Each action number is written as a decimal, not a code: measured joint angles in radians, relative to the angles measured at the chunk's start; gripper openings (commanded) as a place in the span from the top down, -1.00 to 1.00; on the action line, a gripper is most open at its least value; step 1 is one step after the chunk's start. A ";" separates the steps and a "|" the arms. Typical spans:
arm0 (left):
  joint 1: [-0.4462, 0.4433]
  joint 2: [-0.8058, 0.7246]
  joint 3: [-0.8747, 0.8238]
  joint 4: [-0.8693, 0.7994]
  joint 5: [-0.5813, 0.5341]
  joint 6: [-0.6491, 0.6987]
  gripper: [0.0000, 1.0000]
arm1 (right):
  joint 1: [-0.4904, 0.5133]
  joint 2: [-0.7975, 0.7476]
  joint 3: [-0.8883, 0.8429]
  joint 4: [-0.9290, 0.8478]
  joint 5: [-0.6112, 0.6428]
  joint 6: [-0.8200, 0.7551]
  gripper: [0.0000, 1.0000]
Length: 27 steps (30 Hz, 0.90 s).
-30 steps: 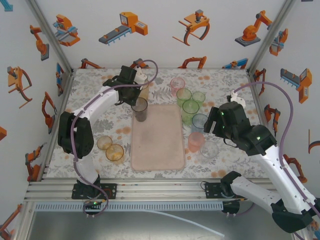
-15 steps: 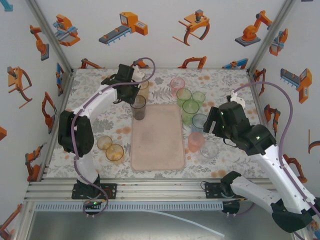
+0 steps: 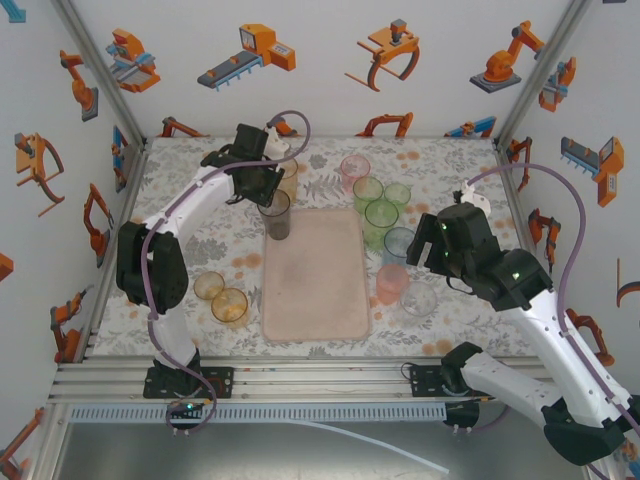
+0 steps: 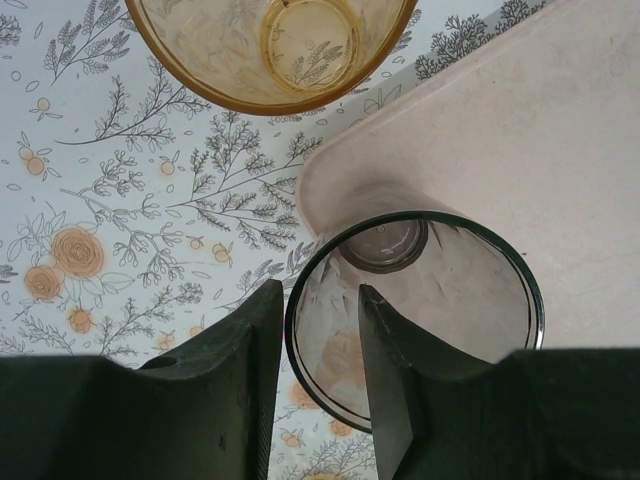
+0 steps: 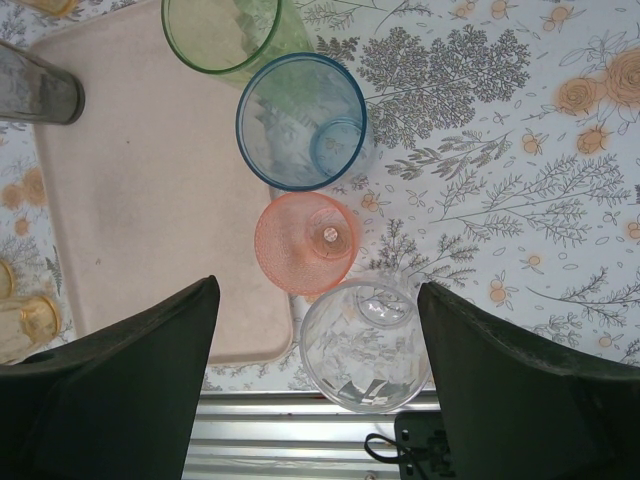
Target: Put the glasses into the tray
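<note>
left hand above flowered tablecloth, robot-patterned walls around.

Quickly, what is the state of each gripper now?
Left gripper: open, fingers astride the rim of the grey glass.
Right gripper: open, holding nothing.

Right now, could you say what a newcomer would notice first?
A smoky grey tumbler stands far left on the pale-pink tray, the left gripper open astride its rim. Green, blue, pink and clear tumblers cluster right of the tray, the open right gripper over the nearest.
</note>
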 measured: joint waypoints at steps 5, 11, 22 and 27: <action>0.000 -0.016 0.018 -0.027 -0.003 0.000 0.15 | 0.000 0.003 0.000 0.000 0.000 0.000 -0.48; 0.000 -0.060 0.056 -0.073 -0.003 0.002 -0.07 | 0.000 0.031 0.000 0.002 0.000 0.000 -0.49; 0.001 -0.075 0.278 -0.139 -0.004 0.019 -0.79 | 0.000 0.024 0.000 0.010 -0.004 -0.001 -0.47; 0.007 0.019 0.423 -0.143 -0.001 0.019 -0.67 | 0.000 -0.014 0.000 -0.005 -0.004 0.000 -0.46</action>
